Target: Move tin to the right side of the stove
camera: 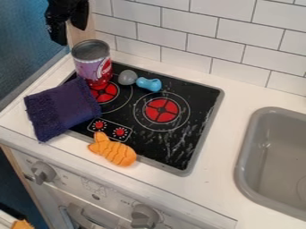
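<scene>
Two fingers (57, 31) of the black gripper (70, 35) hang spread apart at upper left, with the tin (93, 61) upright below them and slightly right, on the stove's (164, 150) left burner. Farther below the fingers lie a dark blue cloth (62, 108) and an orange fish-shaped toy (113, 151); a gray-and-blue toy (149, 83) sits to the fingers' lower right.
</scene>
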`<move>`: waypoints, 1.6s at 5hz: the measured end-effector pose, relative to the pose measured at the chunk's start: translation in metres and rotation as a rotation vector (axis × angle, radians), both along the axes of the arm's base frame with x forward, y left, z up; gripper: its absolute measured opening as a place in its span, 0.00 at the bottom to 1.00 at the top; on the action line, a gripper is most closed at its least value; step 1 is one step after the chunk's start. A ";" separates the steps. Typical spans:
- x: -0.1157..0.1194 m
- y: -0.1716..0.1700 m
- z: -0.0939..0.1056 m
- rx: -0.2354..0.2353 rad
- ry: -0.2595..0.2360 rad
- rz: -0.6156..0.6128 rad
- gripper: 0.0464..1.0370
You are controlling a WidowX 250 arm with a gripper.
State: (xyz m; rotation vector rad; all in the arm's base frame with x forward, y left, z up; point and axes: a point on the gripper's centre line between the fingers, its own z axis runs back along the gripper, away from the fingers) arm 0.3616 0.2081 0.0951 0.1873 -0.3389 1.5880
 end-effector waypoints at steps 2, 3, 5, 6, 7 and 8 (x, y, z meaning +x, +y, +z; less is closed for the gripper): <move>-0.003 -0.006 -0.027 -0.065 0.035 -0.079 0.96; -0.003 -0.013 -0.043 -0.123 0.065 -0.107 0.96; 0.004 -0.057 -0.052 -0.164 0.074 -0.214 0.96; 0.006 -0.079 -0.046 -0.171 0.070 -0.255 0.96; 0.000 -0.090 -0.050 -0.184 0.081 -0.278 0.96; -0.004 -0.110 -0.050 -0.192 0.088 -0.327 0.96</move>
